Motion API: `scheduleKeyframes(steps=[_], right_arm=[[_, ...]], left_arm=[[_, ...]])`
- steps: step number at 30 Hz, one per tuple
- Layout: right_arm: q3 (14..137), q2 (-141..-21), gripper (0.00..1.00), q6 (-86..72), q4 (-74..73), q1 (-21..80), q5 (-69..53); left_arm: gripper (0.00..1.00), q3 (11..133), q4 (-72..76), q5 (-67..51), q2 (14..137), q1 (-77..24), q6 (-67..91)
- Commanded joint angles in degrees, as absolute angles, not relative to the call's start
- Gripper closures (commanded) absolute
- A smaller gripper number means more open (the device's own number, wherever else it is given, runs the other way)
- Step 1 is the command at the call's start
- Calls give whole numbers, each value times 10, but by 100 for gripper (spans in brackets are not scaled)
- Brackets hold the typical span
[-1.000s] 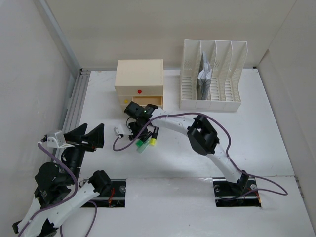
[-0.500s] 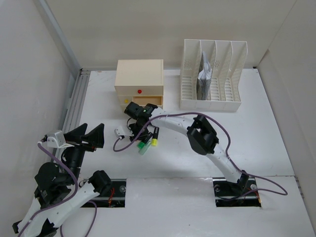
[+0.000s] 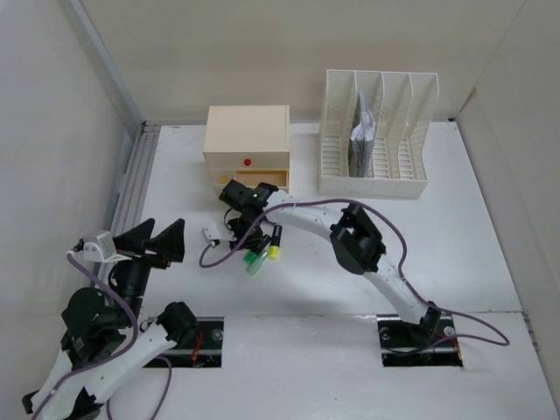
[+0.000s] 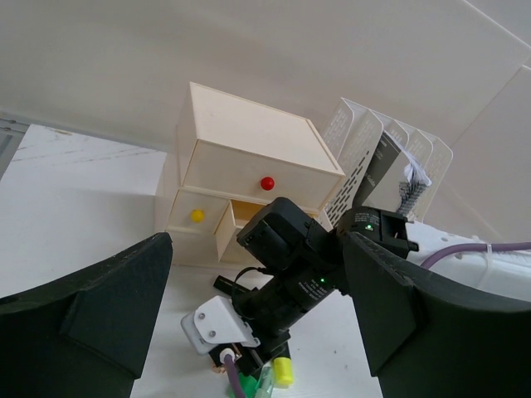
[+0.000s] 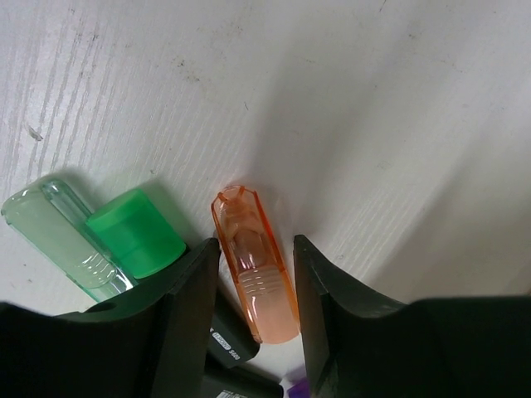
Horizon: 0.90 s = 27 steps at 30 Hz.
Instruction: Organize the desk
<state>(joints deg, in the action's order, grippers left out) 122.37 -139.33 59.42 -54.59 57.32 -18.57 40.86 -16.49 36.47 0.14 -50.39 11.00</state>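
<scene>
My right end effector (image 5: 255, 249) sits low over the flat white matte table (image 3: 455, 227), just in front of the small beige drawer box (image 3: 247, 136). Its jaws are about half open and straddle a translucent orange plastic marker cap (image 5: 257, 282) lying on the table. The cap is close to both fingers, and I cannot tell whether they pinch it or only flank it. A marker with a solid green cap (image 5: 133, 232) lies just beside my left finger.

My left end effector (image 3: 157, 238) hangs wide open and holds nothing, well apart at the table's left side.

I judge the table itself rigid and fixed, and smooth enough for pens to skid. The marker looks light, stiff and slick, so I would grip across its ribbed section, square to its length.
</scene>
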Motion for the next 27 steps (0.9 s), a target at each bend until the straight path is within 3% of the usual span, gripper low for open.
scheduleKeyframes(steps=[1,4,6,11,14,27], right_arm=[[1205,-1451,52,600,-616,573,-192],[1205,-1451,58,600,-616,573,-192],[1205,-1456,70,600,-621,573,-197],[1205,-1449,88,589,-621,573,-202],[1205,-1435,91,571,-607,573,-202],[1192,-1267,91,483,-487,573,-143]], left_arm=[[18,409,-141,360,-66,-503,102],[18,409,-141,360,-66,-503,102],[18,409,-141,360,-66,-503,102],[18,409,-141,360,-66,-503,102],[18,409,-141,360,-66,-503,102],[18,409,-141,360,-66,-503,102]])
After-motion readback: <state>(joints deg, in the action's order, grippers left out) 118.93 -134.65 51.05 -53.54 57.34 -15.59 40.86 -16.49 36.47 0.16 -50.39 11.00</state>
